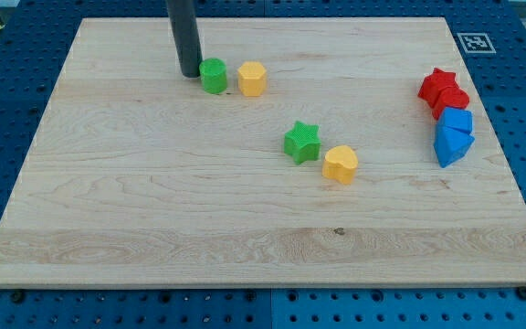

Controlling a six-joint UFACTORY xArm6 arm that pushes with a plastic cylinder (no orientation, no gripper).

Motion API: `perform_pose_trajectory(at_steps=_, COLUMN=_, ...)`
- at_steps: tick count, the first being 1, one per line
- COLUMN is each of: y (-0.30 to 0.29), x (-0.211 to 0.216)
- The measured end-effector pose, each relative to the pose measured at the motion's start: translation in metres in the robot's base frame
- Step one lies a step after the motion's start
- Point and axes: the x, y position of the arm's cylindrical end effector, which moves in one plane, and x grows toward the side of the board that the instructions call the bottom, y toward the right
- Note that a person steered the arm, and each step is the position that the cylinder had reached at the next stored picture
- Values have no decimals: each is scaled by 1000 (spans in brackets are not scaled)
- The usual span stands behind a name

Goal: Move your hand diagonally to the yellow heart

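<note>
The yellow heart [341,164] lies near the middle of the wooden board, just right of and below a green star [302,143]. My tip [190,73] rests on the board at the view's upper left, touching or almost touching the left side of a green round block [214,76]. The heart is far to the lower right of my tip. A yellow hexagon block [252,79] sits just right of the green round block.
At the view's right edge a red star [437,84] sits on or against another red block [452,100]. Below them are a blue block [457,121] and a blue triangular block [451,146]. The wooden board [153,210] lies on a blue pegboard table.
</note>
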Motion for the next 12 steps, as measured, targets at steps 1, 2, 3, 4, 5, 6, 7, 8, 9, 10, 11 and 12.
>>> perform_pose_trajectory(at_steps=1, y=1, x=0)
perform_pose_trajectory(at_steps=2, y=-1, x=4)
perform_pose_trajectory(at_steps=3, y=-1, x=6)
perform_pose_trajectory(at_steps=4, y=-11, x=25)
perform_pose_trajectory(at_steps=5, y=-12, x=31)
perform_pose_trajectory(at_steps=6, y=-12, x=31)
perform_pose_trajectory(at_steps=7, y=-12, x=70)
perform_pose_trajectory(at_steps=8, y=-12, x=76)
perform_pose_trajectory(at_steps=9, y=-12, x=101)
perform_pose_trajectory(at_steps=10, y=-12, x=112)
perform_pose_trajectory(at_steps=11, y=-12, x=127)
perform_pose_trajectory(at_steps=12, y=-12, x=155)
